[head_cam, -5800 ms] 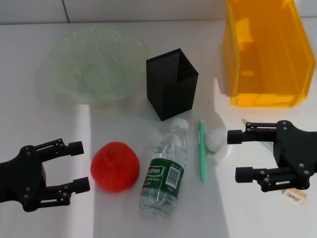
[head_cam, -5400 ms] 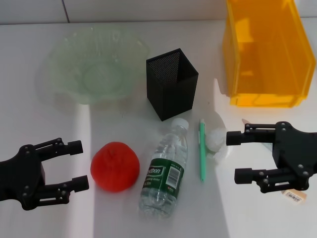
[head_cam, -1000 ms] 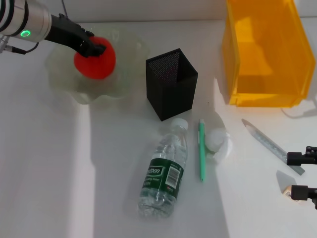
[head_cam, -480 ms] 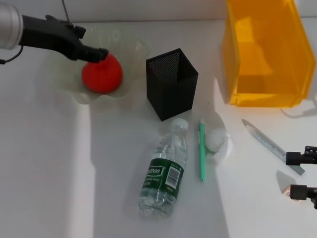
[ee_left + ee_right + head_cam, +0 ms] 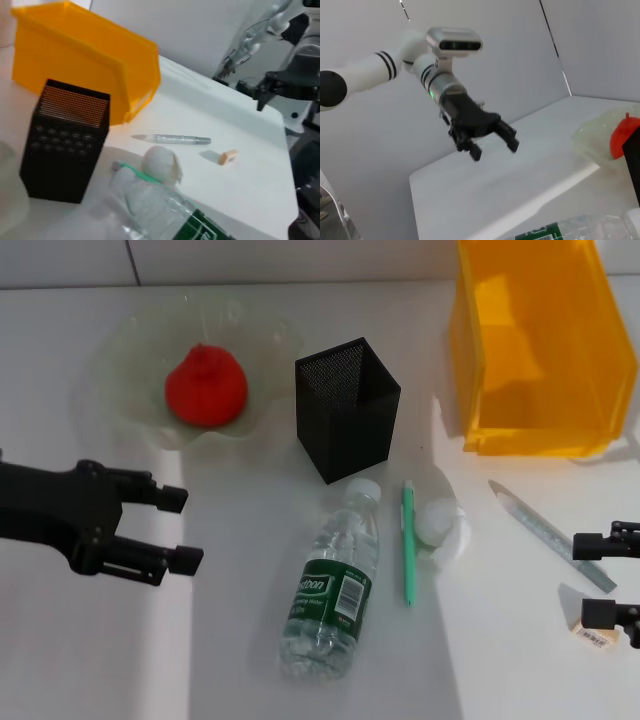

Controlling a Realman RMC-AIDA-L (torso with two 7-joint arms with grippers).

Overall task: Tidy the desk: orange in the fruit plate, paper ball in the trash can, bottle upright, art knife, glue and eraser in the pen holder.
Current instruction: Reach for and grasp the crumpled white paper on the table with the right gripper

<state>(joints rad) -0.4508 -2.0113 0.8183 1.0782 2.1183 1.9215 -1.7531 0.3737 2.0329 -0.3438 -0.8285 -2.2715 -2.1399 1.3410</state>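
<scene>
Head view: orange [image 5: 205, 387] rests in the wavy glass plate [image 5: 130, 335], beyond the empty, spread-fingered left gripper [image 5: 178, 530]; bottle [image 5: 332, 585] lies flat beside it. Right gripper [image 5: 600, 578], parted, empty, flanks the eraser [image 5: 594, 636]. Left wrist view: crumpled paper ball [image 5: 160, 164], mesh holder [image 5: 65, 140], smooth bin [image 5: 90, 75] await. Right wrist view: left gripper agape.

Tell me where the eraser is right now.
In the head view the eraser lies on the desk at the robot's far right, by the right gripper, near the art knife and well clear of the pen holder.
</scene>
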